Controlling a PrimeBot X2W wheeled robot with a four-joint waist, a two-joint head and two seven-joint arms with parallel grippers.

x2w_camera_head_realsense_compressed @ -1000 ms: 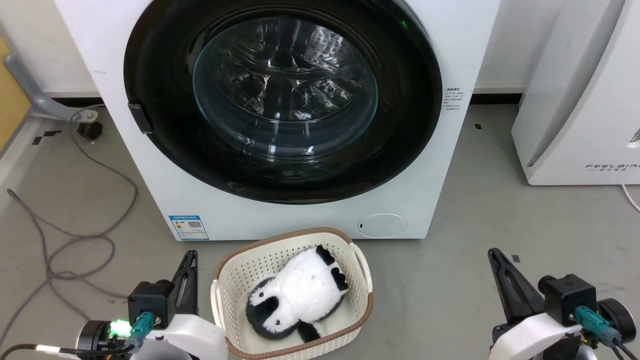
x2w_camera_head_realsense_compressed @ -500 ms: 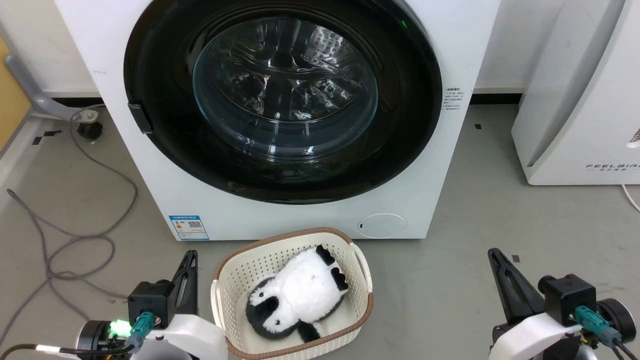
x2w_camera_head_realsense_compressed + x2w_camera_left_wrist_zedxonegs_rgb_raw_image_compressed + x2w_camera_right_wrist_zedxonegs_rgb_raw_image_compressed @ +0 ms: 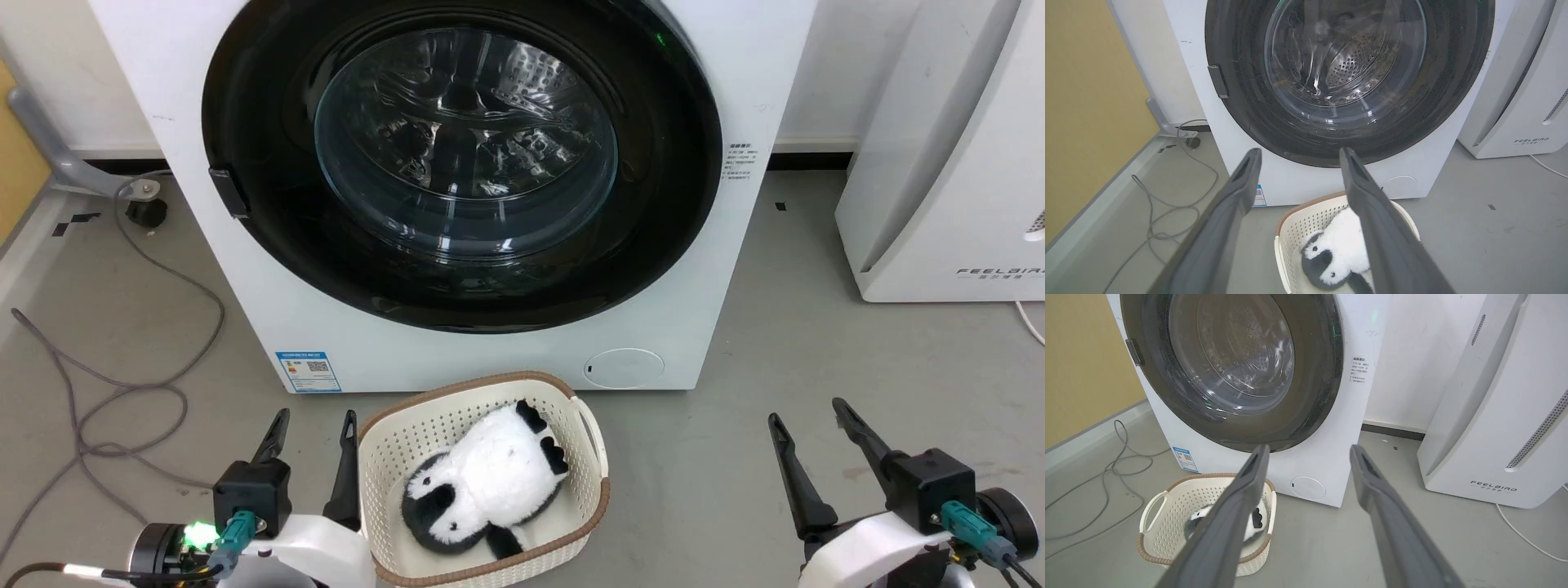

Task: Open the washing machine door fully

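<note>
plainly the washing machine door [image 3: 465,163] is shut, flush in the front of the washing machine [image 3: 490,359], straight ahead of the robot. both end effectors hang low, well short of it and empty. the left end effector [image 3: 317,414] is just beside the laundry basket [image 3: 482,380] and the right end effector [image 3: 804,410] is over bare floor, each with fingers spread wide.

the likeliest trouble is the grip. the only visible hold is a small dark tab [image 3: 227,192] on the ring's left edge, and the glossy ring would probably let fingers slip. the basket, holding a black-and-white plush toy [image 3: 490,482], stands close under the door, so a low reach could knock it. a grey cable [image 3: 122,392] loops on the floor to the left and could snag the wheels. if the door hinges on the right, the white appliance [image 3: 939,163] there might block a full swing.

no hinge shows, so the swing side is a guess. the door's top is cut off, and reflections in the glass blur whatever lies in the drum.
</note>
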